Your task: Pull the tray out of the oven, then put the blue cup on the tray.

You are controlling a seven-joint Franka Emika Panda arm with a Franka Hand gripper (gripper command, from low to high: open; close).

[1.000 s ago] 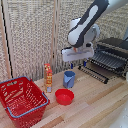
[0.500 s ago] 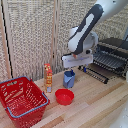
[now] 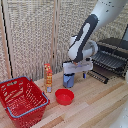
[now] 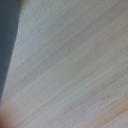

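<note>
The blue cup (image 3: pixel 68 80) stands on the wooden table (image 3: pixel 95 107) in the middle of the exterior view. My gripper (image 3: pixel 75 74) hangs right at it, low over its top and right side; the fingers are too small and blurred to read. At the exterior view's right is the black-and-silver oven (image 3: pixel 114 50) with its door (image 3: pixel 99 75) dropped open. The dark wire tray (image 3: pixel 107 60) sticks out of the oven mouth over the door. In the wrist view I see only blurred wood grain (image 4: pixel 75 65) and a dark blue-grey shape (image 4: pixel 7 45) at one edge.
A red bowl (image 3: pixel 64 96) lies just in front of the cup. A red-and-yellow box (image 3: pixel 48 77) stands to the cup's left. A red mesh basket (image 3: pixel 21 100) sits at the exterior view's lower left. A slatted wall runs behind everything.
The arm has come down, so the gripper now sits at the blue cup. The cup, bowl and box have not moved.
</note>
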